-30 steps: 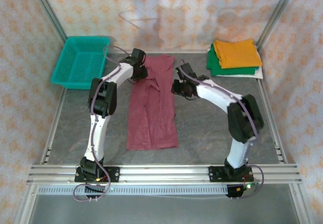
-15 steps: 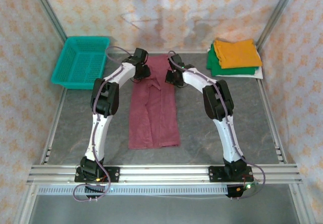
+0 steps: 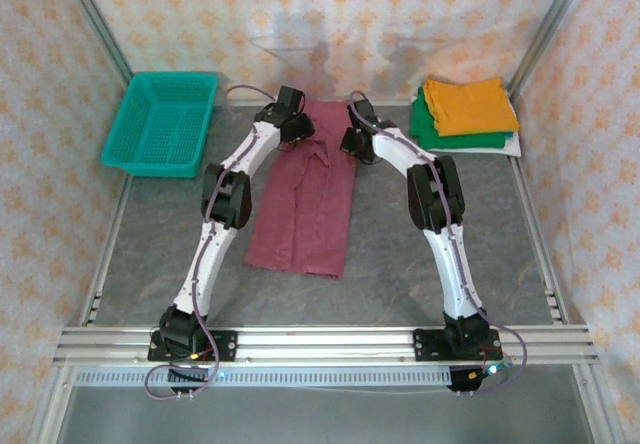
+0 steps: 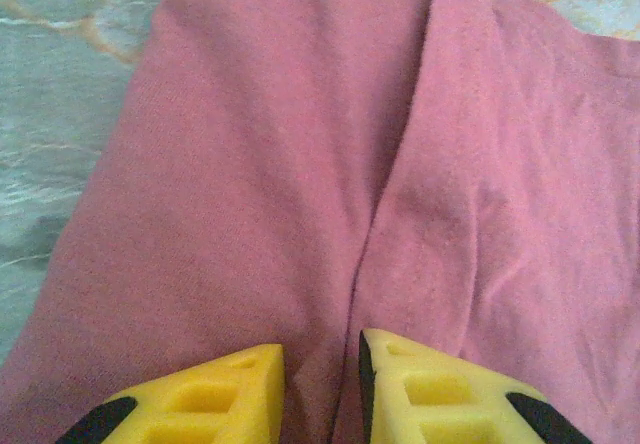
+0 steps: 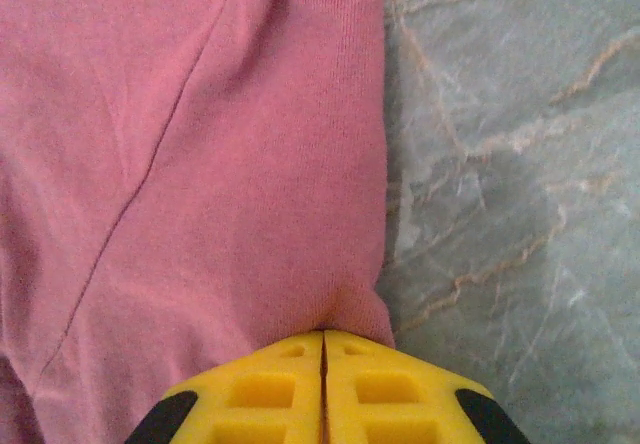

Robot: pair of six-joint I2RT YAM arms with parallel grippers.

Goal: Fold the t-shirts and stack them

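Maroon cloth t-shirt (image 3: 305, 199), lengthwise fold done.
Left claw (image 4: 320, 369) rests part open on its far end, right claw pinches it; crosswise folds, stacking remain.

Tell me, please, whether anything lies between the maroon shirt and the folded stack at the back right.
Nothing visible does. Bare table separates the maroon shirt from the stack. Only the arm of the right gripper, which holds the shirt's edge, crosses that gap.

Pinches the maroon t-shirt (image 5: 190, 164) at its right edge with the right gripper (image 5: 322, 349) closed tight; creased cloth spread leftward, grey veined worktop (image 5: 500, 164) alongside on the right.
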